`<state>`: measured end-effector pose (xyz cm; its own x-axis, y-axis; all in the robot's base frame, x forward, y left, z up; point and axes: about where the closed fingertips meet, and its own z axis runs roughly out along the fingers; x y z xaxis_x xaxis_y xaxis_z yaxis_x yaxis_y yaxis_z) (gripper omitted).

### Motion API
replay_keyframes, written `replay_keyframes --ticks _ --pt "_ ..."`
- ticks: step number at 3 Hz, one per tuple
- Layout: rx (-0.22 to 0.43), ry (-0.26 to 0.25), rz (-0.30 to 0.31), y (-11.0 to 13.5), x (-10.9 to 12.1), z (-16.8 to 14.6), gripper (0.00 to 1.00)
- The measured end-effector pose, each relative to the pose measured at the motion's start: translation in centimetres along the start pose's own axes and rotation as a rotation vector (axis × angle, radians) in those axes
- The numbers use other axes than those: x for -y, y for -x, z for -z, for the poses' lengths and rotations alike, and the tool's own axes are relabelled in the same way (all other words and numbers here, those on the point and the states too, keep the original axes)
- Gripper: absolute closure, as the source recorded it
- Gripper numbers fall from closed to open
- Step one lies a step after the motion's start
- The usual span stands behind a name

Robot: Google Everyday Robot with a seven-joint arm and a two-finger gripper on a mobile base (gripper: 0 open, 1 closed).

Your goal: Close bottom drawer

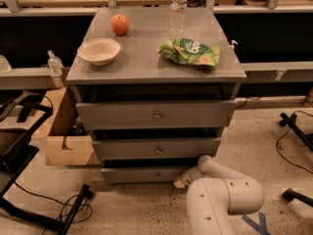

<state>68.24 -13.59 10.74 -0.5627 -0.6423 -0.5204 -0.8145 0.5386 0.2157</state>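
The bottom drawer (pixel 146 175) is the narrowest grey front at the foot of the cabinet, with a small round knob (pixel 157 176). It stands out a little from the cabinet, with a dark gap above it. My gripper (pixel 182 180) is low near the floor, at the right end of that drawer front and against or very close to it. My white arm (pixel 222 199) reaches in from the lower right. The two drawers above also stand out, each further than the one below.
On the cabinet top (pixel 142 58) are a bowl (pixel 99 51), an apple (pixel 120 24), a green chip bag (pixel 190 52) and a water bottle (pixel 178 1). A cardboard box (pixel 63 131) and a black stand (pixel 29 180) with cables are at the left. Chair legs (pixel 296 126) are at the right.
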Motion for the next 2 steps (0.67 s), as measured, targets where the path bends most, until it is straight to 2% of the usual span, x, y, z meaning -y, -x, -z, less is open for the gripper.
replay_keyframes --ticks 2 --pt "0.003 -0.002 0.003 0.34 0.32 0.12 1.0"
